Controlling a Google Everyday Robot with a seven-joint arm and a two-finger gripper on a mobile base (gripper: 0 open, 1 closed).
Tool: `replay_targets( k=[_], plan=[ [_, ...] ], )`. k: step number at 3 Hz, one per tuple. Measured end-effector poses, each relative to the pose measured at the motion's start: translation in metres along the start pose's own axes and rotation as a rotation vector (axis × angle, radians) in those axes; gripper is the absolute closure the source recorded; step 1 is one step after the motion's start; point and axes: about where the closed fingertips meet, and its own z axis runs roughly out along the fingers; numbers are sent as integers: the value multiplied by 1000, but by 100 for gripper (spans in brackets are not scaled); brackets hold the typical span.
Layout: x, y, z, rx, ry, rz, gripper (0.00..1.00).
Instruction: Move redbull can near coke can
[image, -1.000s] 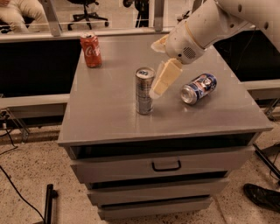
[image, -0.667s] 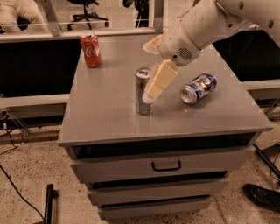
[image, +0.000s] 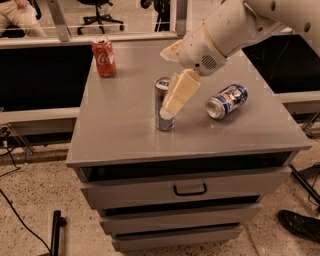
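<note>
The redbull can (image: 161, 111), slim and silver-grey, stands upright near the middle of the grey cabinet top (image: 125, 125). My gripper (image: 168, 84) comes down from the upper right on a white arm and is open. Its near cream finger (image: 179, 94) lies across the can's right side. The far finger (image: 171, 50) shows just behind the can, so the can stands about between the two. The coke can (image: 104, 57), red with white script, stands upright at the far left corner of the top, well apart from the redbull can.
A wider blue-and-white can (image: 227, 101) lies on its side to the right of the redbull can. The cabinet has drawers below, with a black handle (image: 190, 190). An office chair (image: 100, 11) stands behind a rail at the back. A shoe (image: 300, 225) is on the floor at lower right.
My gripper has moved left and a little down, so its near finger now overlaps the redbull can. The cans have not moved.
</note>
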Motion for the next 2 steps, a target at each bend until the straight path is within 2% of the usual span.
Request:
replay_targets(
  k=[1,2],
  plan=[
    [19,-10,8,-8,-9,18,0],
    [21,-10,9,-10,-10,20,0]
  ],
)
